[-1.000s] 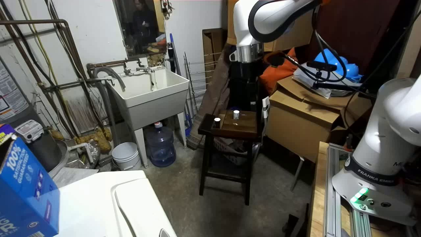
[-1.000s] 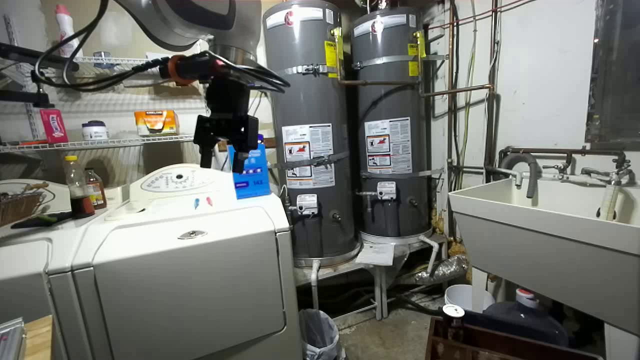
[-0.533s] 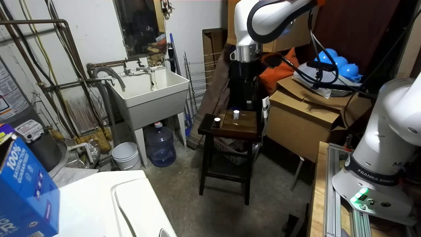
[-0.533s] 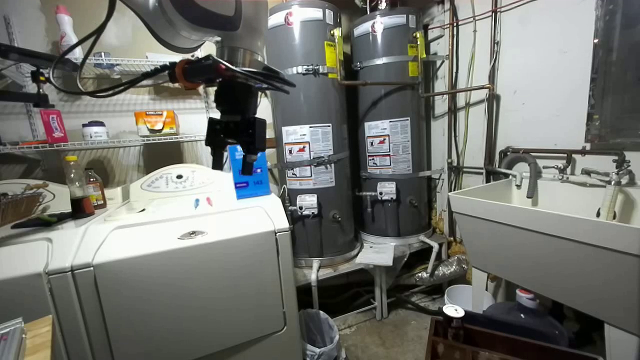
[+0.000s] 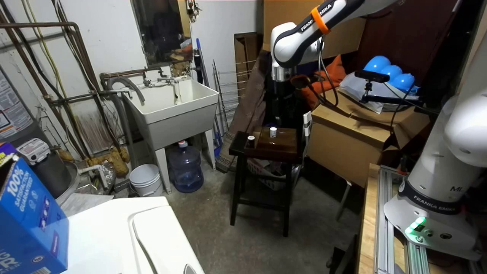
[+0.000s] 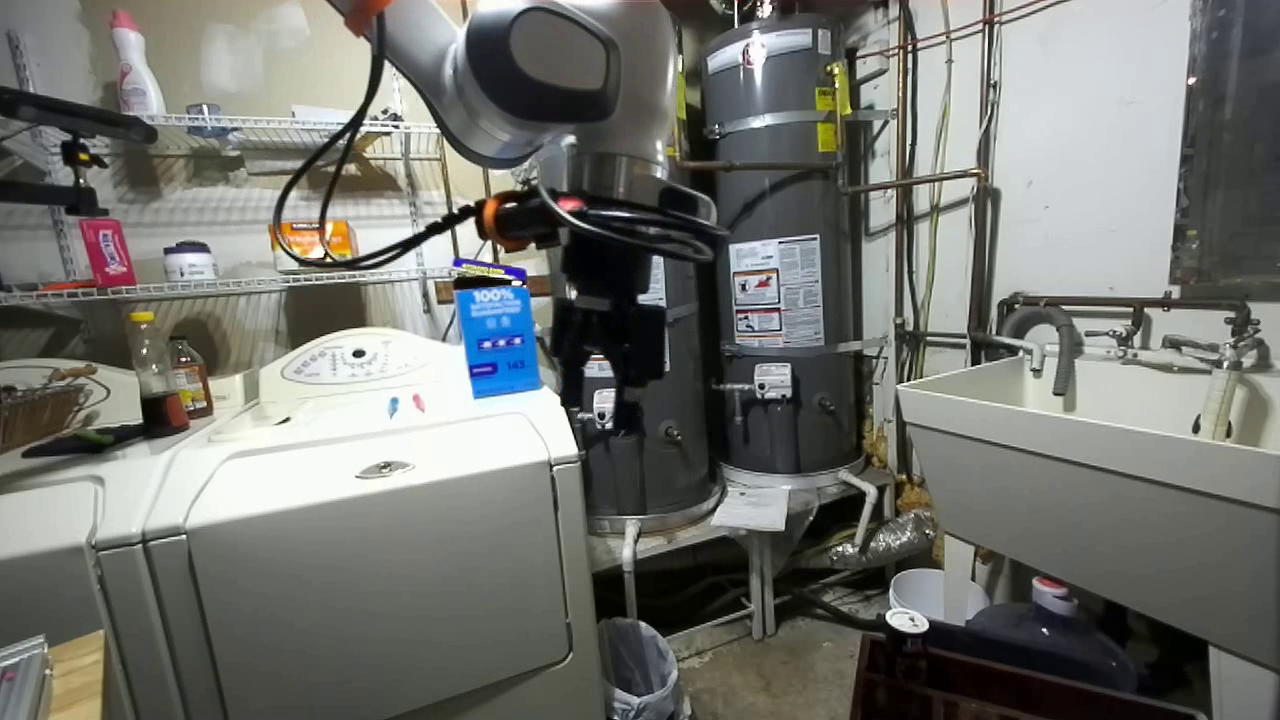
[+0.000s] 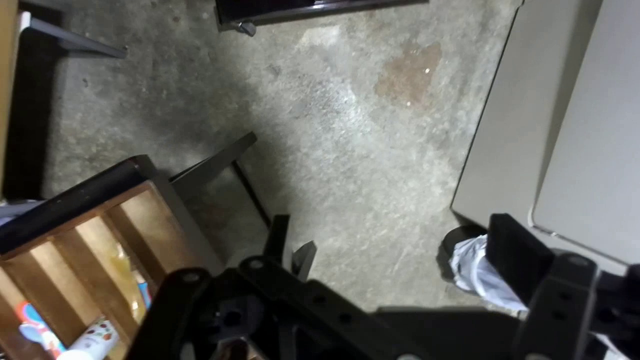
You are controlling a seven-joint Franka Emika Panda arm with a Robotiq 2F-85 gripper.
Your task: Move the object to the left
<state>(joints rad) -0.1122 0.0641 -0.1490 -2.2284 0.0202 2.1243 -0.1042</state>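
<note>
The object, a small white cylinder [image 5: 273,132], stands upright in the brown wooden tray [image 5: 270,154] on the dark stool [image 5: 237,186] in an exterior view. In the wrist view a white cylinder with coloured spots [image 7: 97,337] shows in a tray compartment at the lower left, cut by the frame edge. My gripper [image 7: 397,250] is open and empty, with bare floor between its fingers; the tray lies to its left there. In an exterior view the gripper [image 6: 600,400] hangs fingers down, well apart from the tray. It is dark and hard to make out in an exterior view [image 5: 278,114].
A dark bottle with a white lid [image 5: 251,141] stands at the tray's left corner; its lid shows in an exterior view [image 6: 907,622]. Coloured items [image 7: 40,325] lie in tray compartments. A washer [image 6: 370,560], lined bin [image 6: 640,670], sink [image 6: 1090,480] and cardboard boxes [image 5: 346,140] stand around.
The arm has moved down; in an exterior view the gripper has shifted right and lower and looks larger. The gripper stays open. The white cylinder, tray and stool have not moved.
</note>
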